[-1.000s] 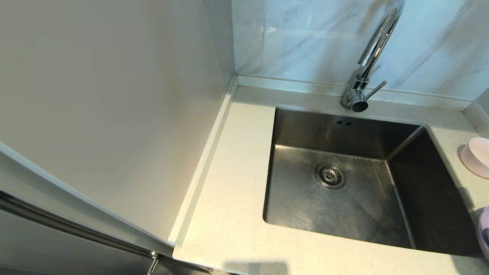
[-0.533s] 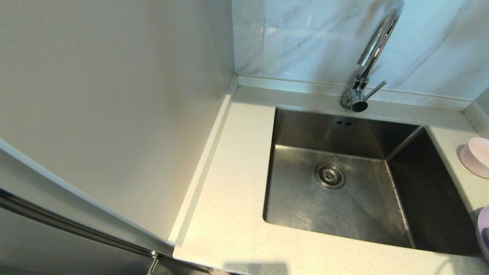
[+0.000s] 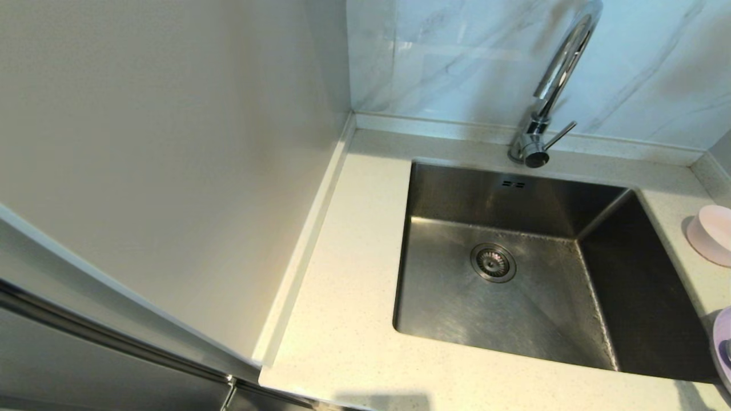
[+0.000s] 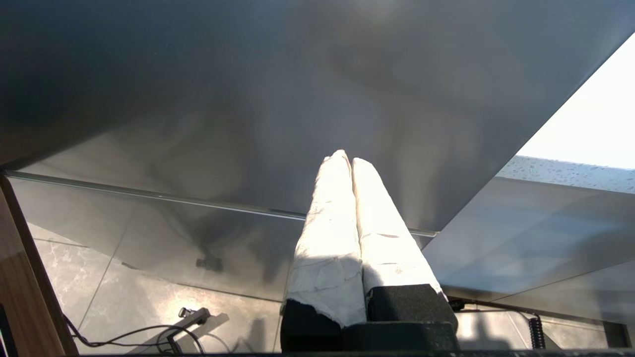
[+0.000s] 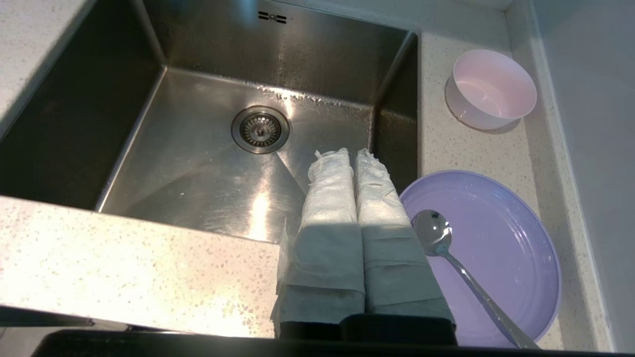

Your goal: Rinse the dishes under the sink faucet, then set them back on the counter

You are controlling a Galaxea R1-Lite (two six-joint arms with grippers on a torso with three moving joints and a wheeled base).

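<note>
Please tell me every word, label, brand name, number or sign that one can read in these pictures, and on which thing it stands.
There are none to read.
The faucet, sink, counter, plate, bowl and spoon show no lettering.
The wrapped right gripper and left gripper, both closed and empty, are also unmarked.

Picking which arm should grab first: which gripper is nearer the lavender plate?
Right. The right gripper, shut, hangs over the sink's near edge beside the lavender plate. The left gripper, shut, sits below the counter, with no plate in its view.
</note>
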